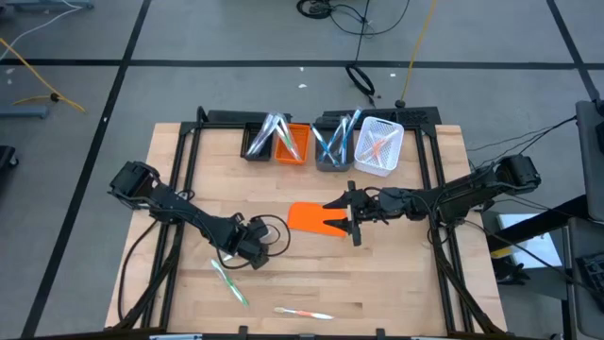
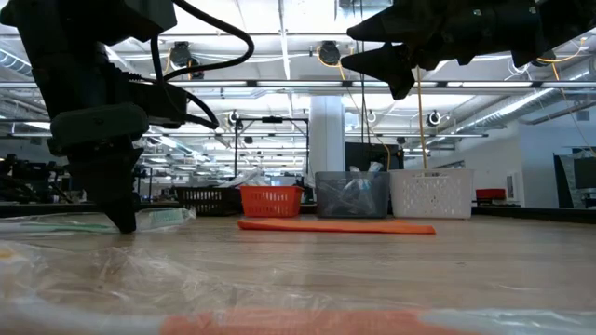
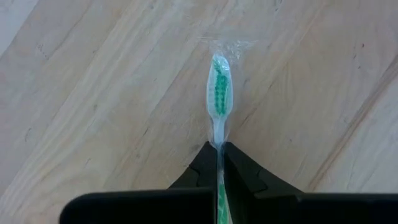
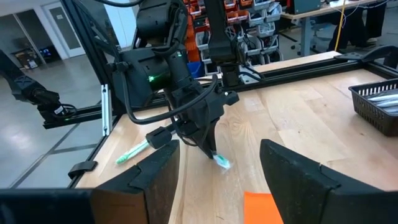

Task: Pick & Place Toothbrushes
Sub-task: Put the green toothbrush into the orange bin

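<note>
A green toothbrush (image 1: 229,281) in a clear wrapper lies on the table at the near left. Its bristle head (image 3: 219,93) sticks out past my left gripper (image 3: 219,150), which is shut on it and points down at the table (image 2: 121,221). My right gripper (image 1: 353,215) is open and empty, above the right end of the flat orange sheet (image 1: 314,218). An orange-red and white toothbrush (image 1: 304,313) lies near the table's near edge. More toothbrushes stand in the black bin (image 1: 262,142), the grey bin (image 1: 332,146) and the white bin (image 1: 379,146). My left gripper pinches the green toothbrush between its two fingers at the neck (image 3: 219,140), just behind the bristle head, wrapper and all. The fingers come from above, pointing down, and lie across the brush (image 4: 211,149). The handle (image 4: 130,152) looks to lie along the table.
Four small bins stand in a row at the far edge: black, orange (image 1: 293,144), grey and white. Bare wood lies between the orange sheet and the near edge. A black frame (image 1: 179,161) borders the table.
</note>
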